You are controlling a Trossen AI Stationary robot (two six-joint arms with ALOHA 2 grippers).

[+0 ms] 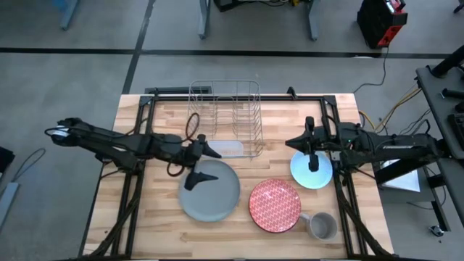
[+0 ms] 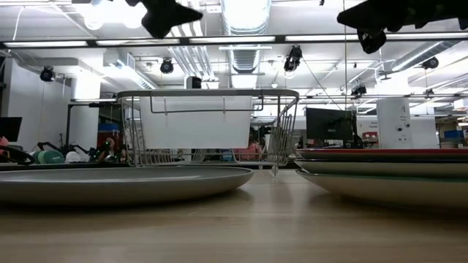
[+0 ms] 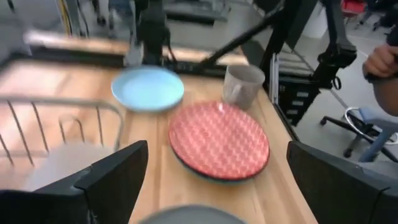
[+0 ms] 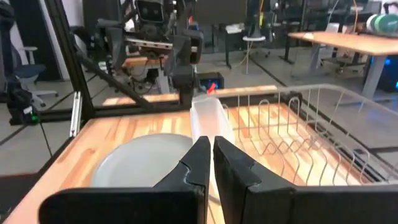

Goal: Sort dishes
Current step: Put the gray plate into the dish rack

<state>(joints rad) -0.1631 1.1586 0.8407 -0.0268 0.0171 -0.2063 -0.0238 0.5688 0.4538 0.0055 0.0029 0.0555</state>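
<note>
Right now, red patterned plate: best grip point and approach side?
Probably its rim. The red patterned plate lies flat on other plates, so only the raised edge gives fingers purchase. Come from the near table edge: the mug sits close on one side and the large grey plate on the other.

Wire dish rack [image 1: 225,118] blocking the table's far middle, bare wood left of the rack, large grey plate [image 1: 210,191], red plate [image 1: 275,205] and mug [image 1: 321,225] crowding the near side, light-blue plate [image 1: 312,171] right of the rack.
</note>
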